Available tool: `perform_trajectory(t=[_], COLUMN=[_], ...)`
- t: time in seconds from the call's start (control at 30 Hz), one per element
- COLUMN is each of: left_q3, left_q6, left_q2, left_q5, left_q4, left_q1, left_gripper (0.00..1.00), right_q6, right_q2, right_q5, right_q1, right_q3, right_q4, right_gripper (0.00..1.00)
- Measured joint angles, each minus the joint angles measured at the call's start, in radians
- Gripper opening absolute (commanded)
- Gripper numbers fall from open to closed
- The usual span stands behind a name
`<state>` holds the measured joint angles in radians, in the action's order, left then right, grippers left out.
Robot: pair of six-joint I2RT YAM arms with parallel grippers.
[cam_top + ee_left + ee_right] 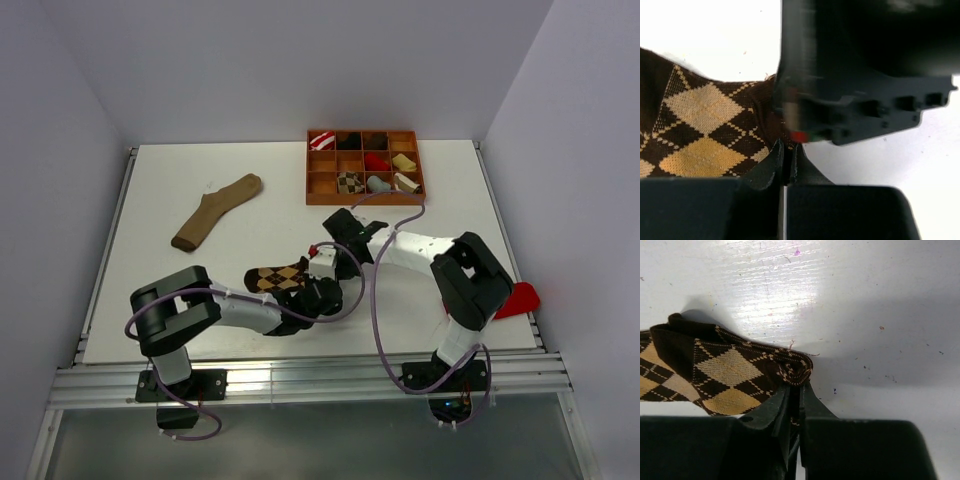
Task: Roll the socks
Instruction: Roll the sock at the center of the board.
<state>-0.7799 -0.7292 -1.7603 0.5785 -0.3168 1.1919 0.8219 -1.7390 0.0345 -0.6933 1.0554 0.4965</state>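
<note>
The dark argyle sock [278, 277] lies flat near the middle of the table [150, 180], its long axis running roughly left to right across my overhead view. Both arms meet at its right-hand end, so the whole length of it stretches away to the left of either pincer.

The right gripper [795, 390] has its jaws all but together, nipping the folded corner of that end, which bunches up at the fingertips. The left gripper [788, 152] is closed to a sliver just beside it. The sock's edge touches its left finger, but I cannot tell whether any fabric is caught between the jaws. The right arm's black body hangs close over it.

I judge the roll has to travel leftward along the sock from here. The long tan sock [215, 212] and the compartment tray [312, 190] sit well apart.
</note>
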Motion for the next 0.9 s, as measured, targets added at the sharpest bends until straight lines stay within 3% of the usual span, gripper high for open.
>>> perform_trajectory(t=[0.13,0.4,0.57,0.9], left_q3=[0.062,0.242,0.286,0.373], left_q6=[-0.074,-0.239,-0.315,-0.475], left_q2=[0.03,0.116,0.118,0.109], left_q5=[-0.061,-0.294,-0.424,-0.579], left_q4=[-0.066,-0.246,-0.316,-0.45], left_q1=[-0.023,-0.153,-0.209,-0.288], left_gripper=[0.01,0.01,0.0,0.01], right_q6=[0.018,0.061,0.076,0.122], right_q2=[0.07,0.346,0.455,0.42], right_q5=[-0.017,-0.092,-0.123,-0.193], right_q1=[0.003,0.031,0.056,0.058], right_q3=[-0.085,-0.312,-0.437,-0.579], right_q4=[-0.074,-0.3,-0.463,-0.702], right_gripper=[0.3,0.5,0.52,0.6])
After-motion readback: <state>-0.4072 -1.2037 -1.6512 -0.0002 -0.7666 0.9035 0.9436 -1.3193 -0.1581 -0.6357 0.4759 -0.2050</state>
